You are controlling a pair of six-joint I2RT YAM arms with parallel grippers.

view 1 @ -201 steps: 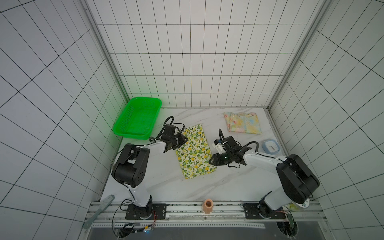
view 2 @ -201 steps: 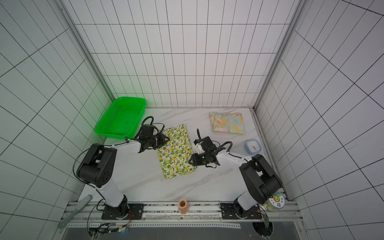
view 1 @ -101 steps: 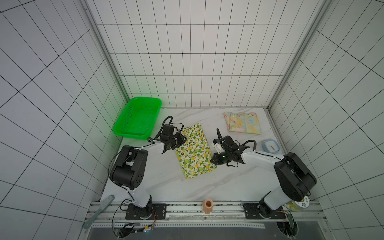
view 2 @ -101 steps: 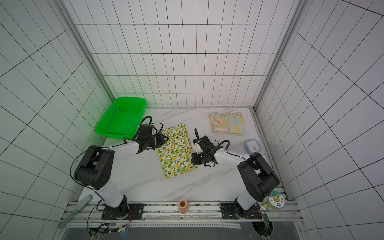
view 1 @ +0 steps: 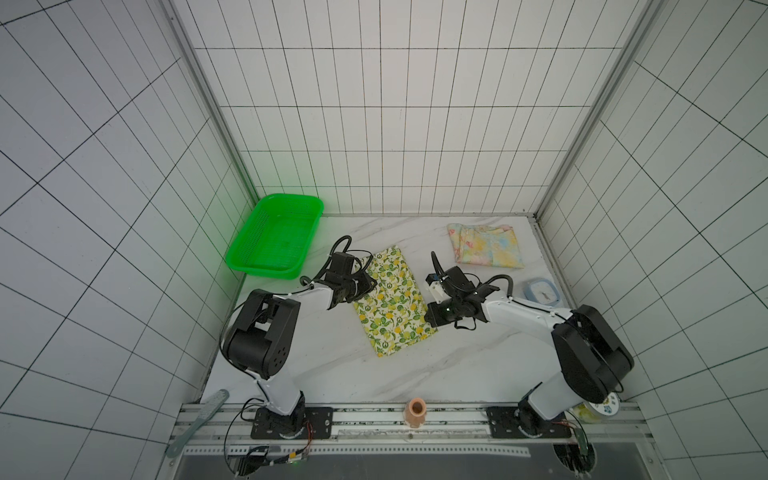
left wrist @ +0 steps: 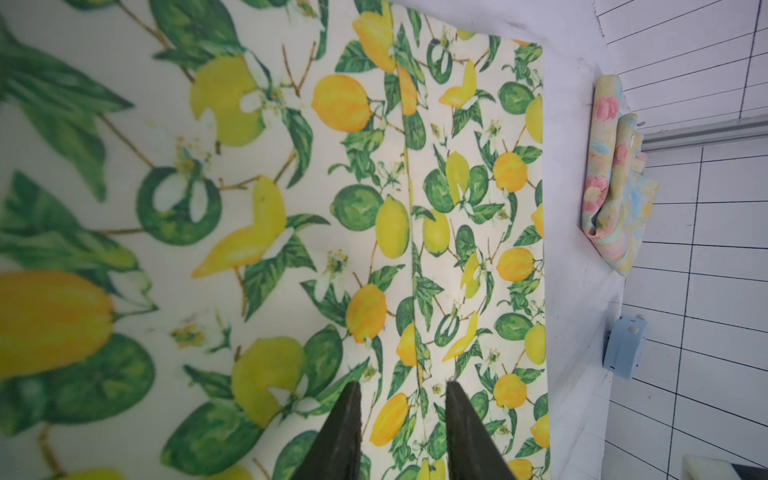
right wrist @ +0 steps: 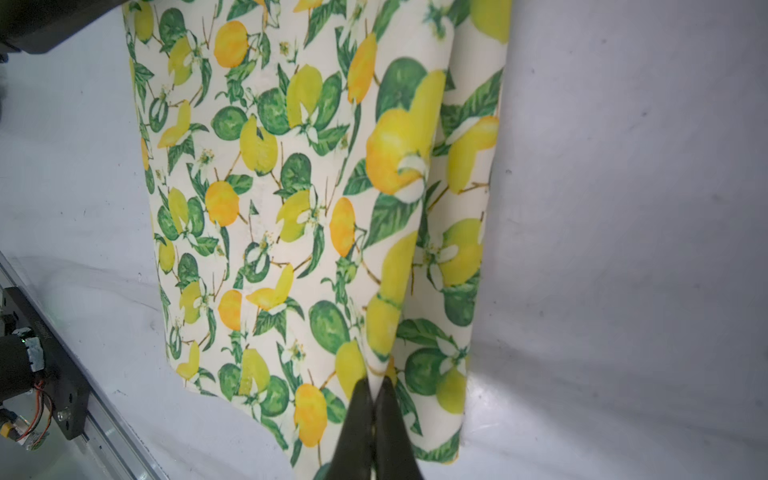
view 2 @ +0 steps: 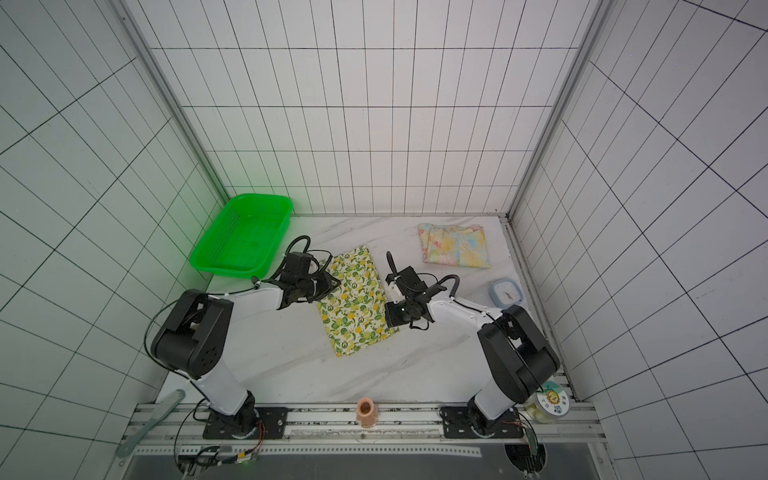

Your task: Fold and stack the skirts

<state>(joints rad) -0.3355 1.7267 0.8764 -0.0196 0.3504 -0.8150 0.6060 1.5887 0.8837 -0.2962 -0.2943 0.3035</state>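
The cream lemon-print skirt point(view 1: 392, 307) point(view 2: 355, 305) lies as a long folded strip in the middle of the table. My left gripper point(view 1: 368, 284) point(left wrist: 403, 384) hovers at its left edge, jaws apart, a fold line running between the fingers point(left wrist: 345, 419). At the strip's right edge my right gripper point(view 1: 428, 320) point(right wrist: 374, 380) is shut on a raised ridge of lemon cloth point(right wrist: 395, 266). The pastel flowered skirt point(view 1: 486, 245) point(view 2: 455, 245) point(left wrist: 615, 187) lies folded at the back right, untouched.
A bright green basket point(view 1: 266, 269) stands at the back left, close to the left arm. A light blue clock point(view 1: 542, 293) point(left wrist: 625, 349) lies near the right wall. A peach cylinder point(view 1: 415, 411) stands on the front rail, a tape roll point(view 1: 602, 409) by the right base.
My right gripper has shut on the skirt's right edge and pinched up a ridge of cloth. The left gripper has hardly moved.
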